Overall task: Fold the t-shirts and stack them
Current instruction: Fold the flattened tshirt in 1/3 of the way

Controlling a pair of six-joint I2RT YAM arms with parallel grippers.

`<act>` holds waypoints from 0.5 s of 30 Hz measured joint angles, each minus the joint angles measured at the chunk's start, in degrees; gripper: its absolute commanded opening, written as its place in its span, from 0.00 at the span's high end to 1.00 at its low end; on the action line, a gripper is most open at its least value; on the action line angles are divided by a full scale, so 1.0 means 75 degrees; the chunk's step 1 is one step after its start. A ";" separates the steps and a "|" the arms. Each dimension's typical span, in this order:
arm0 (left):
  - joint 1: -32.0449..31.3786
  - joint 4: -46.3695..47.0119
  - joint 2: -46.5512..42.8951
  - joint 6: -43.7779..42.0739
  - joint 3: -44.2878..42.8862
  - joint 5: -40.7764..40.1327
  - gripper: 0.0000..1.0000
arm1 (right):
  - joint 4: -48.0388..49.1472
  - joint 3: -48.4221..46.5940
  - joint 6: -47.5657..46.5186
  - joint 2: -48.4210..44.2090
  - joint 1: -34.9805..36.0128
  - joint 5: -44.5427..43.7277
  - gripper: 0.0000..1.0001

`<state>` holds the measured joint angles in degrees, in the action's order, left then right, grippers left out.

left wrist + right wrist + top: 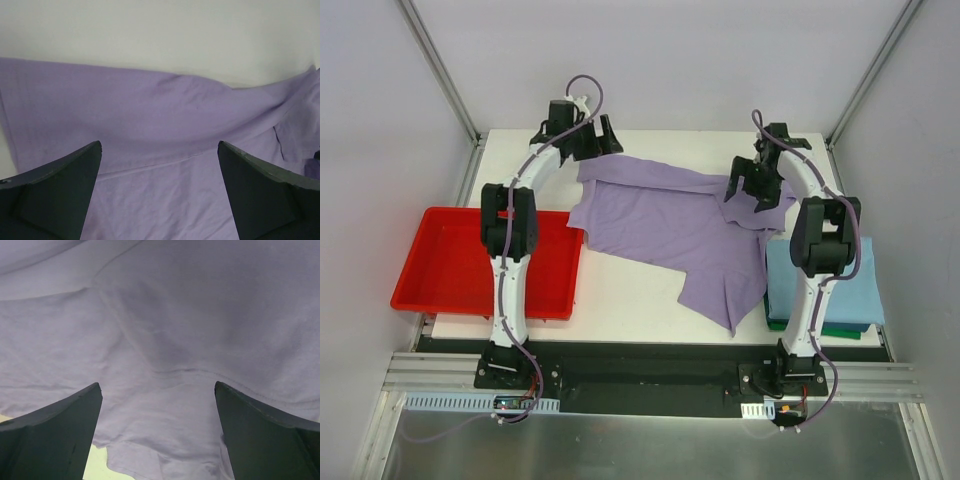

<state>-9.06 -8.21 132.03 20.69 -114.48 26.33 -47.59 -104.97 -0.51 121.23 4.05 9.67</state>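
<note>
A lavender t-shirt (665,225) lies spread and rumpled across the middle of the white table, one part reaching toward the front edge. My left gripper (590,140) hovers open over its far left corner; in the left wrist view the lavender cloth (150,125) fills the frame below the spread fingers (60,195). My right gripper (758,192) is open above the shirt's right side, nothing between its fingers (260,435), wrinkled cloth (170,365) beneath. A folded light blue t-shirt (865,290) rests on a dark green one (840,330) at the right.
A red plastic tray (450,270) sits at the table's left edge. Bare white tabletop (620,300) shows in front of the shirt. Metal frame posts and grey walls enclose the table.
</note>
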 measured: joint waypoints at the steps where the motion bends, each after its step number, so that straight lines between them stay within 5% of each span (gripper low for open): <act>1: -0.0015 -0.0029 0.0070 -0.0026 0.0000 0.0020 0.01 | -0.0015 0.0000 0.0076 0.0111 -0.0055 0.0003 0.04; 7: -0.0195 -0.0221 0.0504 -0.0020 -0.0003 0.0038 0.01 | -0.0312 -0.0513 0.0370 0.1183 -0.0472 0.0149 0.04; 15: -0.0181 -0.0318 0.1186 0.0332 -0.0455 -0.0070 0.01 | -0.1396 -0.3756 0.0458 0.3075 -0.1239 0.1023 0.04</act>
<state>-10.41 -10.59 140.92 23.18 -117.89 25.80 -58.06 -133.14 2.92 144.29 -5.23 17.34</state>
